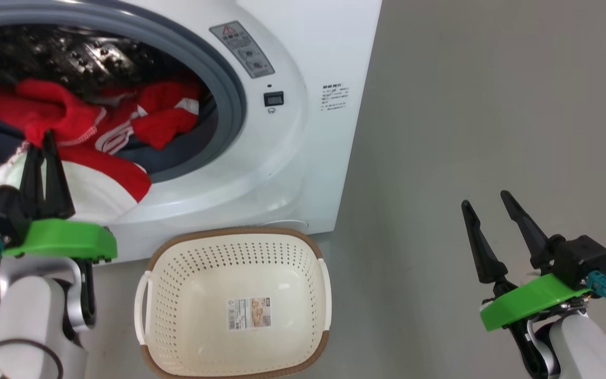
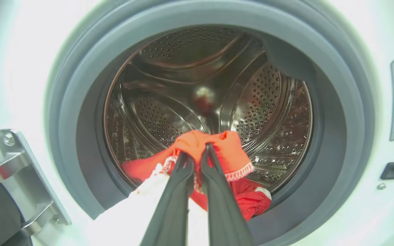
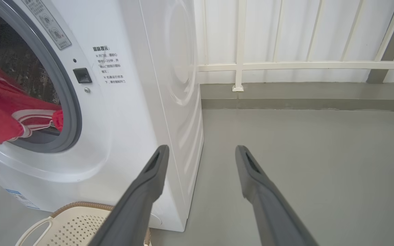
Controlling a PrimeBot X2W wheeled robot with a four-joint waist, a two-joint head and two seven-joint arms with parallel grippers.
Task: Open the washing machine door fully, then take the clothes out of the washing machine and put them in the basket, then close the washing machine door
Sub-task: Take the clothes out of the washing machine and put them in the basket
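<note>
The white washing machine (image 1: 292, 131) stands with its drum mouth uncovered. Red clothes (image 1: 71, 116) with white trim lie in the drum and spill over the grey rubber ring. My left gripper (image 1: 40, 139) is at the mouth, shut on a fold of the red clothes (image 2: 231, 153), its fingertips (image 2: 183, 160) pressed into the fabric. The washing machine door is out of view; its metal hinge (image 2: 22, 177) shows left of the opening. On the floor just below the opening sits the cream basket (image 1: 229, 232), with nothing in it. My right gripper (image 1: 484, 200) hovers open over the floor to the right.
Grey floor (image 1: 466, 105) stretches to the right of the machine. A white panelled wall with rails (image 3: 286, 65) runs behind it. The right gripper (image 3: 202, 150) points past the machine's front right corner, with the basket's rim (image 3: 80, 205) low at its left.
</note>
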